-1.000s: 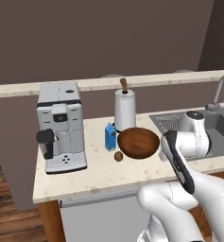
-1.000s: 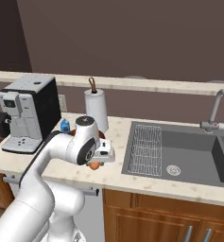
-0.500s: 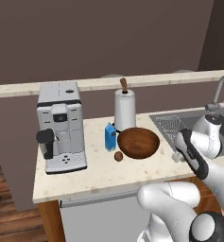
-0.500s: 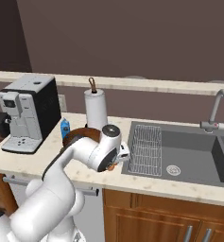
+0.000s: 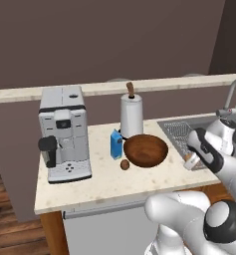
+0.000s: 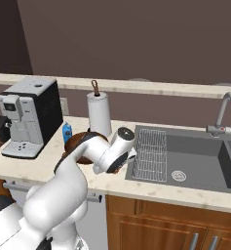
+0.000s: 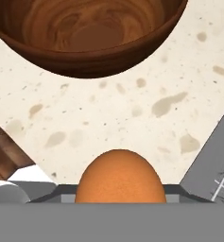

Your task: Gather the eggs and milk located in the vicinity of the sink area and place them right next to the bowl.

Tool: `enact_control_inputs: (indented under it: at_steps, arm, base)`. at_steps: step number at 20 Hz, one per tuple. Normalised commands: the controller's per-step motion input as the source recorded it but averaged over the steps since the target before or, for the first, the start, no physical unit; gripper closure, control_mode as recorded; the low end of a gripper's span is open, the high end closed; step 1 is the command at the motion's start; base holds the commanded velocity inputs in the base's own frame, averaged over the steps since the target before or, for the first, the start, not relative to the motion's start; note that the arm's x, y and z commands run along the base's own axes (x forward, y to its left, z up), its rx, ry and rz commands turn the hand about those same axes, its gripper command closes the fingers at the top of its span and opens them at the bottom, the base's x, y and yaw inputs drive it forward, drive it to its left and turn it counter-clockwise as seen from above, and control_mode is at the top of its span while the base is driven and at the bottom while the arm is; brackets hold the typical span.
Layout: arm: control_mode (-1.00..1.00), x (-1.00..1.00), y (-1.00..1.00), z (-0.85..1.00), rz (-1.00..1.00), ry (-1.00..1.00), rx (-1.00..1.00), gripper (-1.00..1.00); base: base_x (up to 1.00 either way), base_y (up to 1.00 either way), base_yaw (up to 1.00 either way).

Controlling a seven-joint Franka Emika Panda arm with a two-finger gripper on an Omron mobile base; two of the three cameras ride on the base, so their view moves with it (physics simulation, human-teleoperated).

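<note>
I had the end effector (image 5: pixel 191 160) pinched on the orange egg (image 7: pixel 120 176), hanging low over the speckled desk (image 5: pixel 104 184) between the wooden bowl (image 5: pixel 145 150) and the sink (image 6: pixel 185 156). In the hand view the egg sat at 6 o'clock, the bowl's rim filled 12 o'clock, and the sink's edge ran along 4 o'clock. From the left base view, the dark brown egg (image 5: pixel 124 164) lay on the desk at the bowl's 8 o'clock, just beside it. The blue milk carton (image 5: pixel 116 144) stood upright at the bowl's 9 o'clock, before the paper-towel roll (image 5: pixel 131 116). A coffee machine (image 5: pixel 63 133) stood further out at 9 o'clock.
</note>
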Motion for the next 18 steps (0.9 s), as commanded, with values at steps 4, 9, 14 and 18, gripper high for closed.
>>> enact_control_inputs:
  at_steps: [4, 9, 14, 18]
  arm:
    - [-1.0, 0.2, 0.22, -0.12, 0.02, -0.01, 0.05, 1.0]
    - [-1.0, 0.14, 0.11, -0.23, 0.0, -0.07, 0.08, 1.0]
    - [-1.0, 0.04, 0.05, -0.2, 0.0, -0.15, 0.04, 1.0]
    - [-1.0, 0.0, 0.09, -0.03, 0.0, -0.08, 0.0, 1.0]
  base:
    - [0.0, 0.0, 0.0]
    - [0.0, 0.0, 0.0]
    - [0.0, 0.0, 0.0]
    - [0.0, 0.0, 0.0]
